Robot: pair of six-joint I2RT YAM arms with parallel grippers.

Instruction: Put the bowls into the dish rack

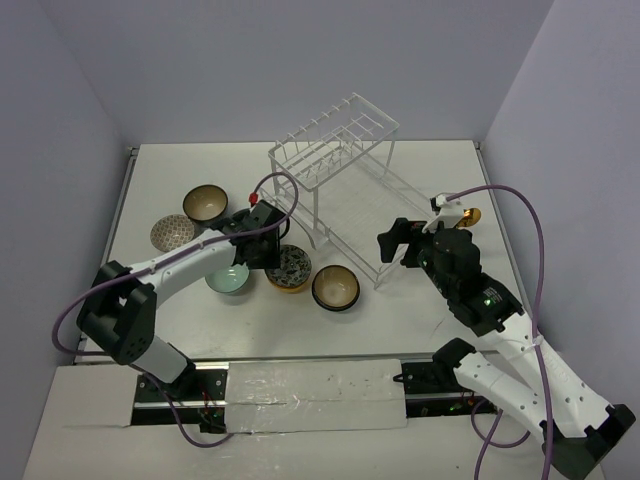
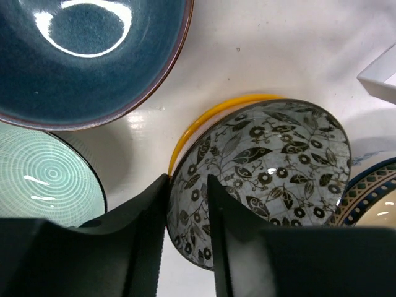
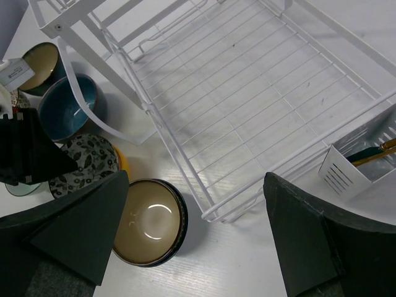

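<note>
Beside one dish rack [image 1: 345, 200], six bowls [image 1: 335, 288]; left gripper [image 2: 187, 179] narrow astride patterned bowl [image 2: 272, 154] rim, right gripper [image 3: 193, 185] wide.

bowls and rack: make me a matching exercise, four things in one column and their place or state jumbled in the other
1 floral bowl
2 gold spoon
3 right gripper
4 dish rack's lower tray

a bare wire, no bowls in it
b rim between the fingers of the left gripper
c standing in the cutlery holder
d open, holding nothing

Pairs: 1-b, 2-c, 3-d, 4-a
</note>
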